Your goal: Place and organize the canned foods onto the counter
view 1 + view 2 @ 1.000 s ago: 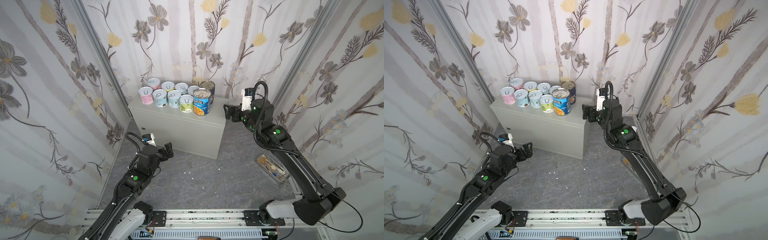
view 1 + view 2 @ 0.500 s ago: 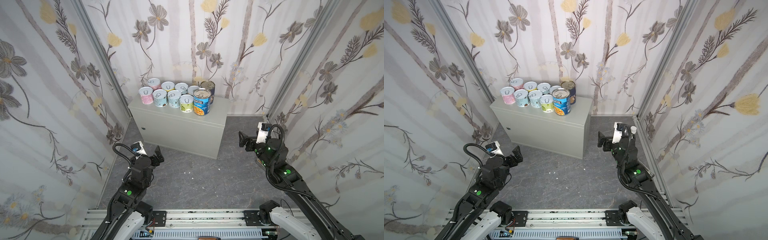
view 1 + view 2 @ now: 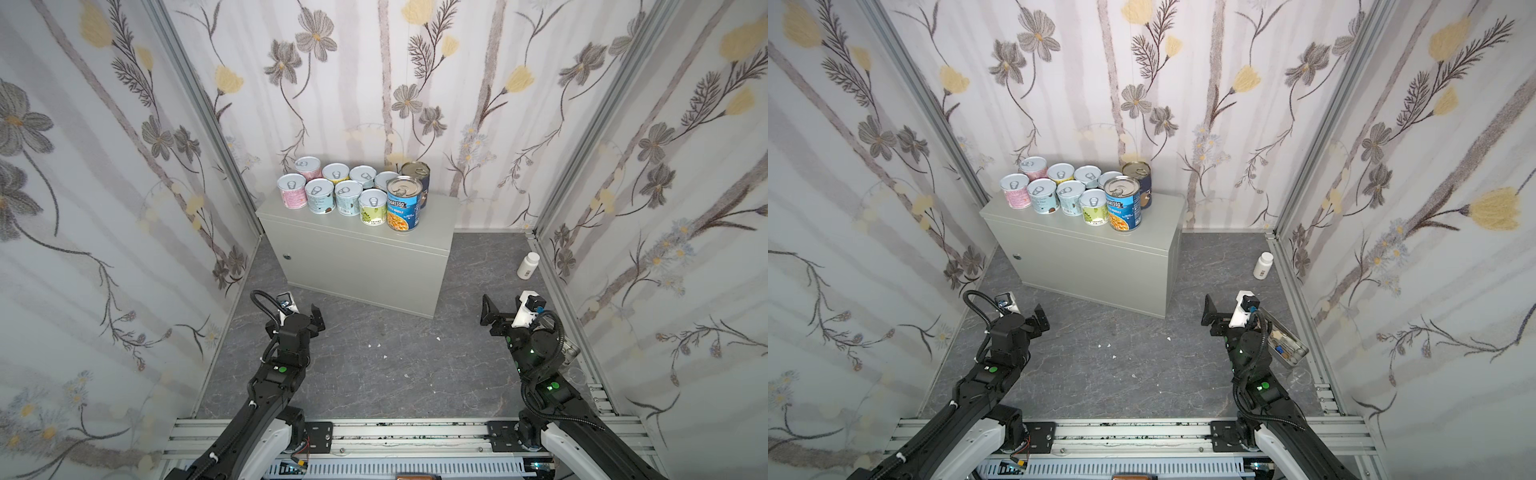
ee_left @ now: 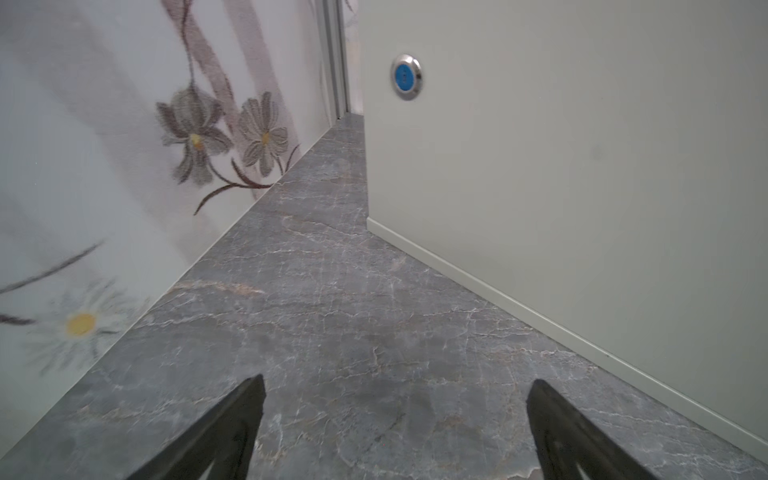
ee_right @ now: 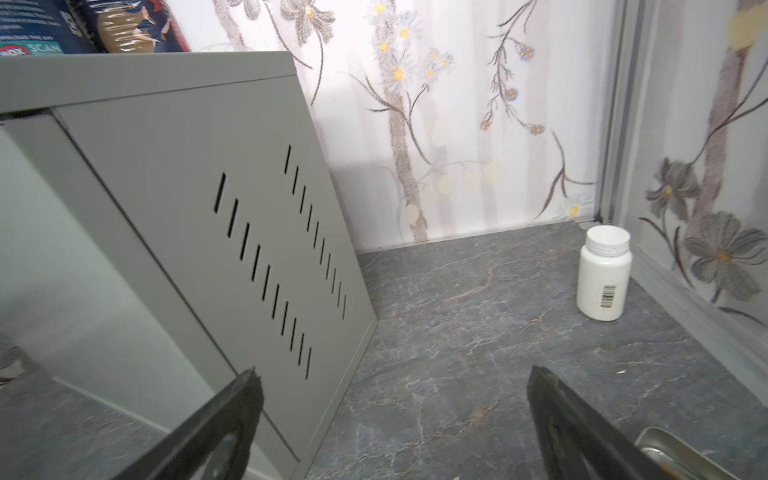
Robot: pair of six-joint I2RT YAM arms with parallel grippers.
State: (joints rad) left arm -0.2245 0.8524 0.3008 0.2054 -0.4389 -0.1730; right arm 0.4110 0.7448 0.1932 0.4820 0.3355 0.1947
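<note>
Both sets of jaws gape wide and empty: the left gripper [image 4: 395,399] and right gripper [image 5: 395,395] hang low over the floor, well apart from the counter [image 3: 357,257]. The canned foods [image 3: 353,195] stand clustered upright on its top. They look rigid, smooth and probably weighty, so they are best pinched across the labelled sides.

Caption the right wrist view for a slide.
Open right gripper beside the slotted counter; white pill bottle stands upright.

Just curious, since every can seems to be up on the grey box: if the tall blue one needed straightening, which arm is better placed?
Probably the right. The tall blue can stands at the right end of the front row, on the side of the open, empty right claw.
</note>
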